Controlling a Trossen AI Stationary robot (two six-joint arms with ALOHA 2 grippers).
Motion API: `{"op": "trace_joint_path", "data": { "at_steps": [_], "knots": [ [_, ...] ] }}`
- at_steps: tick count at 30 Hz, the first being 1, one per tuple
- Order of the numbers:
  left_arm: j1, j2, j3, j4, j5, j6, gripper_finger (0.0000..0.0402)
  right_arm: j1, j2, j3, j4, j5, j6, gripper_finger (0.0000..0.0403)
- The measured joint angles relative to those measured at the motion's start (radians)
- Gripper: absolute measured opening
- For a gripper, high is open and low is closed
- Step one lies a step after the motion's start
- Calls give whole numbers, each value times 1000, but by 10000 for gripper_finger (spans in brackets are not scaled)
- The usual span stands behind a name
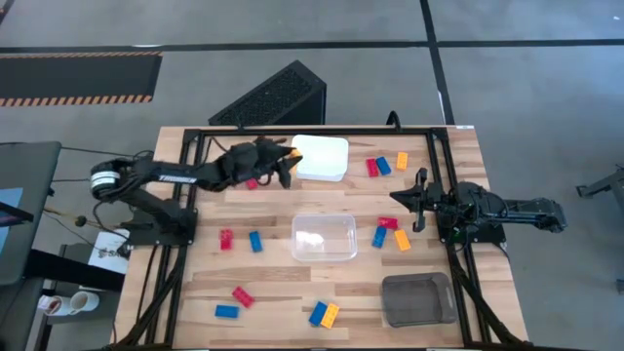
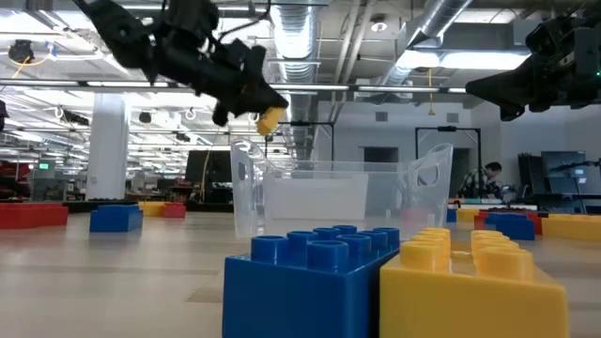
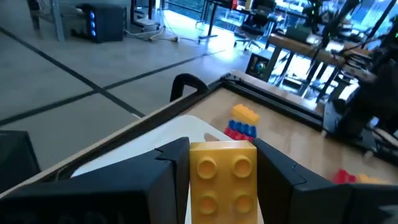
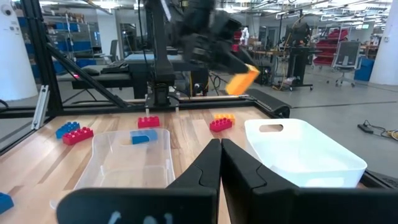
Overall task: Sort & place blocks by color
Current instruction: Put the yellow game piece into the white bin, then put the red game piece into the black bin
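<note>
My left gripper (image 1: 286, 158) hangs over the left edge of the white tray (image 1: 322, 157), shut on a yellow block (image 3: 222, 177). The low view shows that block (image 2: 270, 119) in the air, beyond the clear container (image 2: 338, 192). My right gripper (image 4: 221, 152) is shut on nothing and waits above the table's right side (image 1: 408, 199). Loose red, blue and orange blocks lie flat on the table: a group right of the white tray (image 1: 384, 165), a group by the right gripper (image 1: 390, 234), and several near the front edge (image 1: 324, 314). My left gripper pinches the yellow block between its two fingers (image 3: 176, 163), one on each opposite side face (image 3: 194, 180). The studded face points toward the wrist camera. The fingers slant downward from the table's left. The block is lifted clear at the fingertips (image 2: 255, 105), above the white tray.
A clear container (image 1: 324, 237) sits mid-table and a grey tray (image 1: 417, 298) at the front right. A red block (image 1: 252, 182) lies under the left arm; a red (image 1: 226, 239) and a blue block (image 1: 255, 241) lie left of the clear container. A black frame borders the table.
</note>
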Motion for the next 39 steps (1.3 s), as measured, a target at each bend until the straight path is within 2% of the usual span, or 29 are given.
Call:
{"op": "trace_joint_path", "data": {
  "at_steps": [9, 12, 16, 20, 25, 31, 35, 39],
  "knots": [
    [122, 294, 223, 22, 208, -61, 103, 0, 0, 0, 0, 0, 0, 33],
    [129, 353, 295, 0, 242, -71, 137, 0, 0, 0, 0, 0, 0, 33],
    [127, 376, 360, -111, 211, -34, 197, 0, 0, 0, 0, -1, 0, 33],
    [129, 377, 382, -188, 191, 3, 228, 0, 0, 0, 0, -1, 0, 33],
    [129, 339, 384, -204, 197, 21, 230, 0, 0, 0, 0, -1, 0, 33],
    [90, 205, 383, -285, 285, 101, 199, 0, 0, 0, 0, -2, 0, 33],
    [24, 83, 301, -247, 260, 151, 175, 0, 0, 0, 0, -2, 0, 33],
    [-37, -22, 171, -108, 230, 159, 156, 0, 0, 0, 0, -2, 0, 33]
  ]
}}
